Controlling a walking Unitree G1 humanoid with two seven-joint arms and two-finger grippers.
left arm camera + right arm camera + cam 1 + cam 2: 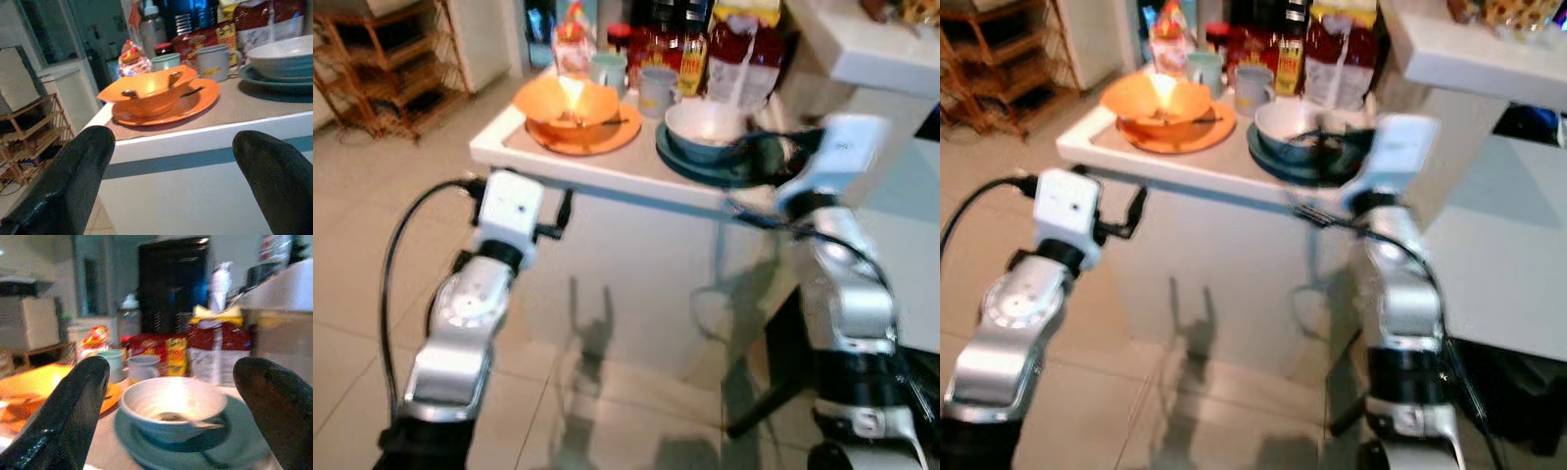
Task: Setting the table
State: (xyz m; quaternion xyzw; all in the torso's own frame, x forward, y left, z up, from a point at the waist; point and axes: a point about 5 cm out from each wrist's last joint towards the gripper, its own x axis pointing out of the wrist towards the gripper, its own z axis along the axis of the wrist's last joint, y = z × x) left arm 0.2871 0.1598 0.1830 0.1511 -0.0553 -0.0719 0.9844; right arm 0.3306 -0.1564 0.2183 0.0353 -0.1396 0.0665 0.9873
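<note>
An orange bowl with utensils in it sits on an orange plate at the left end of the white table. To its right, a pale bowl holding a spoon rests on a teal plate. My left gripper is open, just in front of the table edge, facing the orange bowl. My right gripper is open at the table edge beside the teal plate, with the pale bowl straight ahead between its fingers.
Two mugs stand behind the bowls, with sauce bottles and food bags at the back of the table. A white counter rises on the right. A wooden rack stands back left on the tiled floor.
</note>
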